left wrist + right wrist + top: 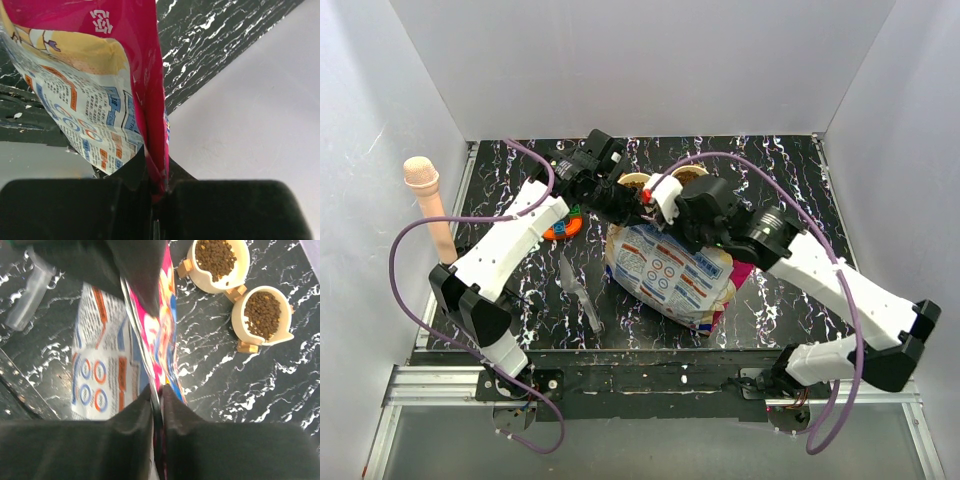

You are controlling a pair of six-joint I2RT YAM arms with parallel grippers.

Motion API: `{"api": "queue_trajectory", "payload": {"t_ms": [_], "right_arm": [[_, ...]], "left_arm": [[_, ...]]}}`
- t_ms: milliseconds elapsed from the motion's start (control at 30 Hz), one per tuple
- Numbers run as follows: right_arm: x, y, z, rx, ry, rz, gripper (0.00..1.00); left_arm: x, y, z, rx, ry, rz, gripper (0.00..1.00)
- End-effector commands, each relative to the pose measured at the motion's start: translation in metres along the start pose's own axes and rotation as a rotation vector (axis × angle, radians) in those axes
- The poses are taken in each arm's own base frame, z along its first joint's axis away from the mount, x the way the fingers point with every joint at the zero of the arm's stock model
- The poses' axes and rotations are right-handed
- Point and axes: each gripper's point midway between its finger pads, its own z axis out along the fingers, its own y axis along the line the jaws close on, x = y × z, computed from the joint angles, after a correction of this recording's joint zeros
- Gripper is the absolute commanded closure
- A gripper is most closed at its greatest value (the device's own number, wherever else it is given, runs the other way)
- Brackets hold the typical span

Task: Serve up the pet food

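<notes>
The pet food bag [672, 275] rests on the black marbled table [790, 180], white printed back up, its top edge lifted. My left gripper [618, 208] is shut on the bag's magenta top edge [150, 100], seen pinched between its black pads [159, 187]. My right gripper [660, 208] is shut on the same edge [162, 335] close beside it, pads together [159, 390]. Two cream bowls [215, 260] [262, 315] hold brown kibble [216, 256]. From above they stand just behind the grippers [635, 181] [686, 174], partly hidden.
A colourful toy [563, 225] lies left of the bag. A clear plastic piece [582, 295] lies at the front left, also in the right wrist view [30, 290]. A pink-topped post [425, 200] stands at the left wall. White walls enclose the table.
</notes>
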Motion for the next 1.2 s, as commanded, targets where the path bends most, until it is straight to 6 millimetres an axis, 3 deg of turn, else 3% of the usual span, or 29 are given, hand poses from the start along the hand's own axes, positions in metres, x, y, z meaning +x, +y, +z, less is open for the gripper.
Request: {"api": "queue_trajectory", "payload": {"t_ms": [0, 100, 133, 167, 367, 433, 500, 533, 567, 600, 633, 700, 767, 900, 967, 1033, 1067, 1100, 1167], "right_arm": [[0.032, -0.011, -0.035, 0.060, 0.033, 0.054, 0.75], [0.038, -0.010, -0.034, 0.064, 0.038, 0.071, 0.76], [0.041, -0.010, -0.034, 0.061, 0.053, 0.069, 0.95], [0.044, -0.010, -0.033, 0.068, 0.070, 0.071, 0.99], [0.063, -0.011, -0.044, 0.067, 0.113, 0.099, 0.99], [0.072, -0.004, -0.048, 0.037, 0.123, 0.108, 0.78], [0.074, -0.001, -0.051, 0.028, 0.081, 0.106, 0.71], [0.076, -0.003, -0.053, 0.039, 0.075, 0.111, 0.72], [0.076, -0.003, -0.054, 0.039, 0.075, 0.109, 0.91], [0.074, -0.003, -0.055, 0.038, 0.079, 0.111, 0.99], [0.073, -0.002, -0.056, 0.029, 0.081, 0.119, 0.99], [0.065, 0.001, -0.057, 0.010, 0.063, 0.140, 0.99], [0.053, 0.001, -0.057, 0.002, 0.027, 0.166, 0.99], [0.041, -0.001, -0.058, 0.000, 0.006, 0.170, 0.99], [0.034, -0.001, -0.058, -0.007, -0.006, 0.157, 0.99], [0.031, -0.001, -0.056, -0.015, -0.001, 0.143, 0.99], [0.029, 0.000, -0.055, -0.023, 0.000, 0.135, 0.98], [0.025, 0.000, -0.053, -0.023, -0.003, 0.127, 0.87], [0.014, 0.002, -0.048, -0.026, -0.036, 0.107, 0.56]], "left_arm": [[-0.021, -0.016, -0.033, 0.104, -0.095, -0.035, 1.00], [-0.022, -0.018, -0.037, 0.116, -0.106, -0.040, 1.00], [-0.023, -0.019, -0.038, 0.121, -0.109, -0.040, 1.00], [-0.022, -0.019, -0.038, 0.121, -0.108, -0.041, 1.00], [-0.022, -0.016, -0.039, 0.117, -0.105, -0.064, 1.00], [-0.022, -0.015, -0.039, 0.117, -0.103, -0.066, 1.00], [-0.021, -0.014, -0.039, 0.108, -0.096, -0.068, 1.00], [-0.019, -0.012, -0.038, 0.099, -0.086, -0.066, 1.00], [-0.019, -0.013, -0.037, 0.102, -0.081, -0.066, 1.00], [-0.016, -0.014, -0.035, 0.106, -0.066, -0.062, 1.00], [-0.011, -0.016, -0.032, 0.114, -0.040, -0.054, 0.95], [0.001, -0.016, -0.027, 0.107, -0.017, -0.036, 0.73], [0.014, -0.015, -0.024, 0.111, -0.013, -0.012, 0.59], [0.036, -0.012, -0.014, 0.106, 0.015, -0.001, 0.53], [0.040, -0.014, -0.009, 0.111, 0.014, 0.006, 0.59], [0.036, -0.020, -0.009, 0.133, -0.009, 0.014, 0.85], [0.034, -0.022, -0.010, 0.142, -0.022, 0.014, 0.93], [0.033, -0.025, -0.013, 0.157, -0.032, 0.015, 0.99], [0.031, -0.027, -0.016, 0.169, -0.047, 0.014, 1.00]]}}
